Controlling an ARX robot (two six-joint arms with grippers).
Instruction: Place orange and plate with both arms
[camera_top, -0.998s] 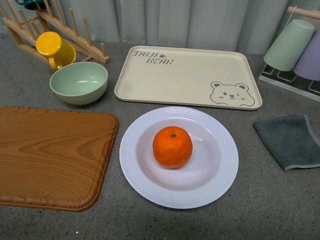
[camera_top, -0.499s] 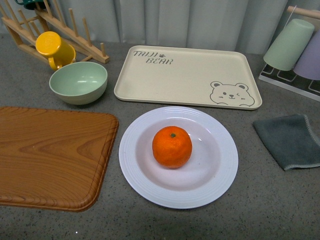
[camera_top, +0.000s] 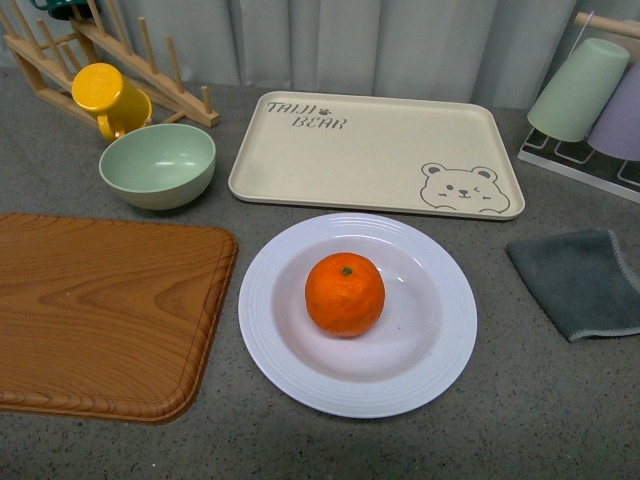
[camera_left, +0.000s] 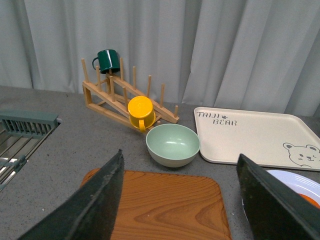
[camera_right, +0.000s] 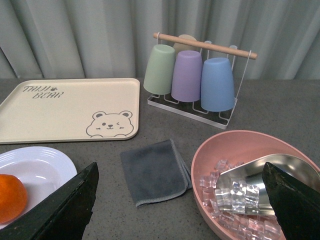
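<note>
Not done yet: orange (camera_top: 345, 293) sits in plate (camera_top: 440, 362), mid desk. L hand (camera_left: 185, 200) & R hand (camera_right: 177, 200) spread, empty. Next: R hand moves in to grip plate.

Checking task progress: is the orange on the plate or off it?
On it: the orange rests in the plate's hollow, roughly centred, rim visible all around.

There is one each: orange (camera_top: 345, 293), plate (camera_top: 440, 365), green bowl (camera_top: 158, 165), bear tray (camera_top: 380, 150), wooden board (camera_top: 100, 310), grey cloth (camera_top: 580, 280), pink bowl (camera_right: 240, 142). A yellow mug (camera_left: 140, 111) and a dark green mug (camera_left: 106, 60) make two mugs; three upturned cups (camera_right: 187, 75) show clearly.
</note>
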